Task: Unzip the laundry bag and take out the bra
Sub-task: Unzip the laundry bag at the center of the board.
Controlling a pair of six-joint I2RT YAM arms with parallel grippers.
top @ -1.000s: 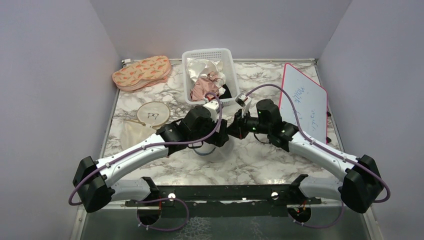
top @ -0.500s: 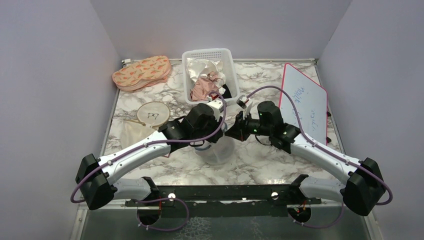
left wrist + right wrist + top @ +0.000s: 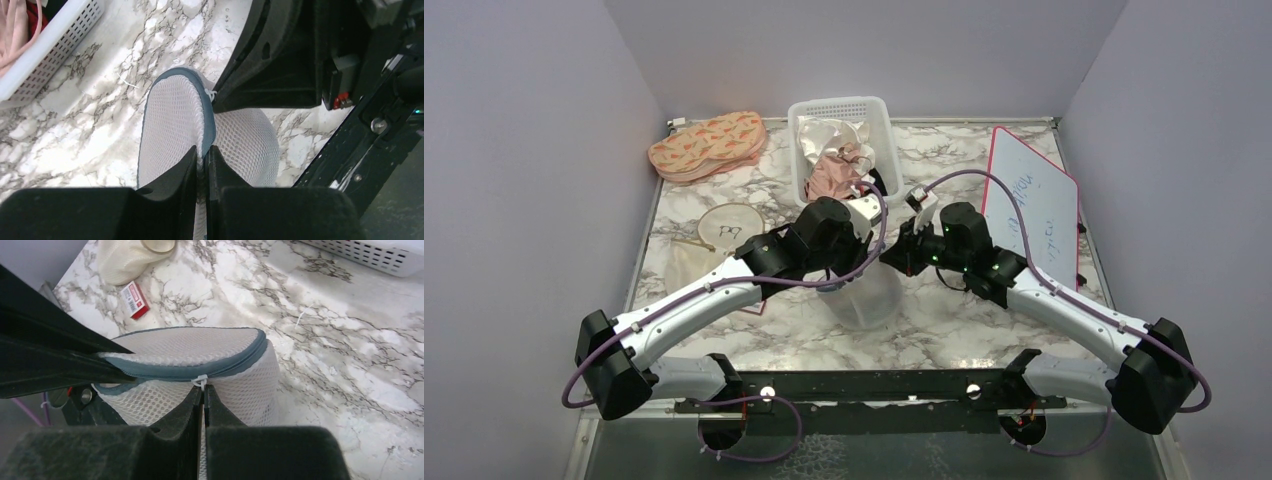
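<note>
Holding round white mesh laundry bag (image 3: pixel 864 300), left pincer (image 3: pixel 202 155) clamps its blue-grey rim (image 3: pixel 209 122). Right pincer (image 3: pixel 203 390) pinches white zip pull (image 3: pixel 200 381), directly opposite.

Arms reach inward, wrists close. Left gripper (image 3: pixel 201 152) clamped on bag (image 3: pixel 170 120) rim; right gripper (image 3: pixel 204 390) on zip pull (image 3: pixel 200 381).

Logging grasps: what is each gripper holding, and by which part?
Both hold the laundry bag: the left gripper pinches its blue-grey zip rim, the right gripper the small white zip pull on that rim.
</note>
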